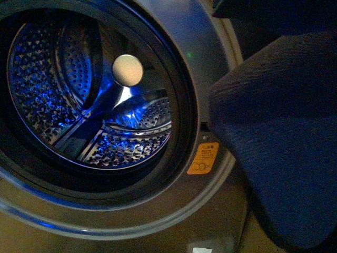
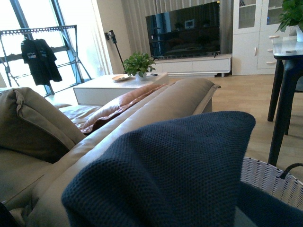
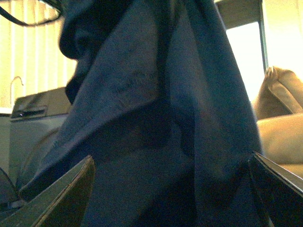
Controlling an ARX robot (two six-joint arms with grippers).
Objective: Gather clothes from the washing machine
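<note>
The washing machine (image 1: 210,79) fills the front view, its door open and its blue-lit perforated steel drum (image 1: 89,100) empty. The clothes (image 1: 279,137), a dark navy knit fabric, hang outside the machine at the right of the front view. My left gripper is shut on the clothes; the fabric (image 2: 170,175) covers it in the left wrist view, so its fingers are hidden. In the right wrist view the clothes (image 3: 156,118) hang right in front of my open right gripper (image 3: 173,189), its fingers (image 3: 71,194) spread wide at either side.
An orange warning sticker (image 1: 203,158) sits on the machine's front ring. A white woven basket (image 2: 270,182) stands below the clothes. A beige sofa (image 2: 156,106), a dark table leg (image 2: 284,94) and a low white coffee table (image 2: 118,85) are behind.
</note>
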